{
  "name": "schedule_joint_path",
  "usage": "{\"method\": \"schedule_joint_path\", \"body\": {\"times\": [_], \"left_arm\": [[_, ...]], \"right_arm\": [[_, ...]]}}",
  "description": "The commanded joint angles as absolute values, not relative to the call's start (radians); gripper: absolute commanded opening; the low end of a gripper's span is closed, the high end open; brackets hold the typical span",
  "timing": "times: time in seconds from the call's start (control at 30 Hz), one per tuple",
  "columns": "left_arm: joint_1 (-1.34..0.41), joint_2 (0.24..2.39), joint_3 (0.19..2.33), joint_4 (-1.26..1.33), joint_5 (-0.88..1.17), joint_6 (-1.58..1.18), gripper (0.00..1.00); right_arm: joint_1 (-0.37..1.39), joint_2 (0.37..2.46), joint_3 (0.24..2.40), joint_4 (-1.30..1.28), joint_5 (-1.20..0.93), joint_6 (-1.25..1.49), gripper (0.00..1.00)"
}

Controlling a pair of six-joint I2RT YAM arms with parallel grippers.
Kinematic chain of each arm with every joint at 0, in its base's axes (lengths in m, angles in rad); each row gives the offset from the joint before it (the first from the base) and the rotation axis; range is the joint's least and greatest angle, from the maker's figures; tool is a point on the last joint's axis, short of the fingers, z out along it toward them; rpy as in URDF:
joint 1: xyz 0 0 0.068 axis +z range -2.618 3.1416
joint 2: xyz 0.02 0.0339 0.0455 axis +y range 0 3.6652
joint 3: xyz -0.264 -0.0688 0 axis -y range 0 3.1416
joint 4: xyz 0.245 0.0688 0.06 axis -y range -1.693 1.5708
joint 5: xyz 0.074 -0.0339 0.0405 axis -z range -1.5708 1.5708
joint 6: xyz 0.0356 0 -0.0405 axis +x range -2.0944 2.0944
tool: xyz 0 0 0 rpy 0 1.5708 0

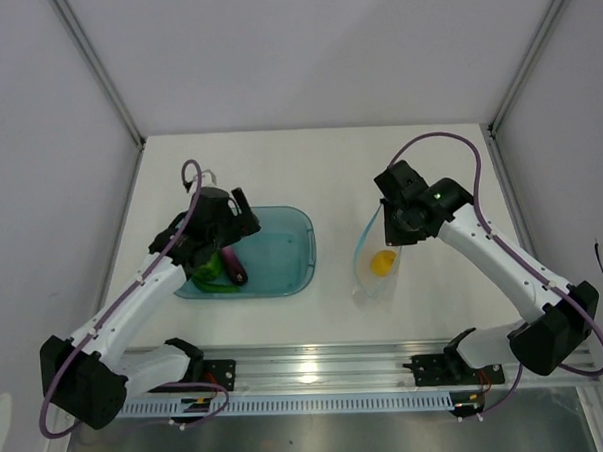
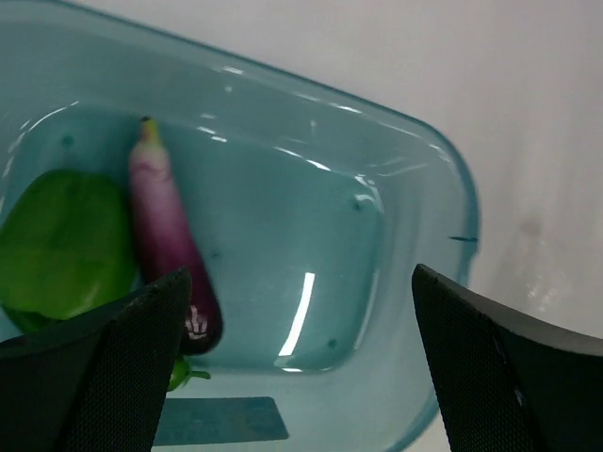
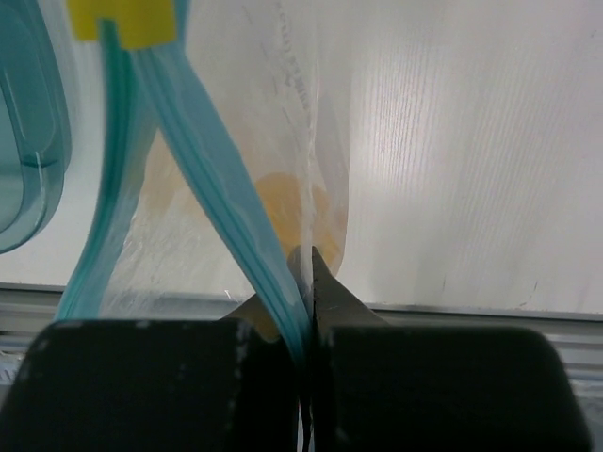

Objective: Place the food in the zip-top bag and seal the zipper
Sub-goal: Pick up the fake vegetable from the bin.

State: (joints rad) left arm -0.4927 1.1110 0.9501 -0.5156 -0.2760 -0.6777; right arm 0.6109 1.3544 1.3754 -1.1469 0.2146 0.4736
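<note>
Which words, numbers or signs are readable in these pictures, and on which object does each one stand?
No text can be read.
Small white mark near the dark end of the toy eggplant lying in the tray: too blurred to read.
The bag and its yellow tab: no print visible.

No legible text; the white mark (image 2: 196, 322) on the pink-purple piece (image 2: 168, 235) is blurred.

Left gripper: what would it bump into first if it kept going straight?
Probably the bare floor of the teal tray. The open left gripper points into it. The purple eggplant lies beside one finger, so that finger might clip it first; depth is hard to judge.
</note>
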Motion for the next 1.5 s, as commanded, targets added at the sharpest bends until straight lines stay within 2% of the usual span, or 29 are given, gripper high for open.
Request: {"method": "schedule_joint_path", "body": {"times": [0.0,0.27,0.7,0.8,0.87,0.9,0.93,1.0,1.17,1.2,1.27,1.3,1.37,1.43,1.47], "left_arm": [[-0.388,1.083,0.893,-0.571,-0.238,-0.765,0.99],[-0.376,1.232,0.868,-0.636,-0.281,-0.951,1.00],[-0.376,1.529,0.928,-0.747,-0.270,-1.137,0.93],[-0.376,1.558,0.930,-0.712,-0.255,-1.124,0.83],[-0.376,1.565,0.928,-0.683,-0.247,-1.115,0.70],[-0.376,1.565,0.927,-0.669,-0.244,-1.108,0.60],[-0.376,1.562,0.923,-0.661,-0.241,-1.101,0.45],[-0.376,1.549,0.923,-0.644,-0.238,-1.094,0.35],[-0.379,1.454,0.908,-0.626,-0.239,-1.036,0.31],[-0.379,1.430,0.902,-0.611,-0.226,-1.017,0.26],[-0.391,1.347,0.902,-0.594,-0.216,-0.970,0.24],[-0.397,1.318,0.905,-0.580,-0.197,-0.945,0.19],[-0.417,1.231,0.908,-0.545,-0.158,-0.878,0.17],[-0.429,1.177,0.896,-0.479,-0.051,-0.810,0.06],[-0.430,1.129,0.891,-0.444,0.007,-0.784,0.04]], "right_arm": [[0.607,1.319,1.364,-1.143,0.236,0.451,0.00],[0.606,1.299,1.362,-1.132,0.206,0.446,0.00],[0.604,1.281,1.330,-1.123,0.199,0.443,0.00],[0.603,1.279,1.330,-1.123,0.201,0.443,0.00],[0.601,1.282,1.328,-1.121,0.201,0.445,0.00],[0.603,1.281,1.325,-1.121,0.201,0.445,0.00],[0.603,1.282,1.327,-1.120,0.199,0.445,0.00],[0.603,1.284,1.324,-1.117,0.199,0.448,0.00],[0.603,1.293,1.316,-1.108,0.199,0.448,0.00],[0.603,1.295,1.315,-1.104,0.196,0.448,0.00],[0.601,1.299,1.315,-1.098,0.198,0.446,0.00],[0.603,1.310,1.316,-1.098,0.202,0.445,0.00],[0.600,1.321,1.321,-1.095,0.210,0.440,0.00],[0.594,1.345,1.336,-1.097,0.231,0.431,0.00],[0.592,1.354,1.344,-1.097,0.241,0.428,0.00]]}}
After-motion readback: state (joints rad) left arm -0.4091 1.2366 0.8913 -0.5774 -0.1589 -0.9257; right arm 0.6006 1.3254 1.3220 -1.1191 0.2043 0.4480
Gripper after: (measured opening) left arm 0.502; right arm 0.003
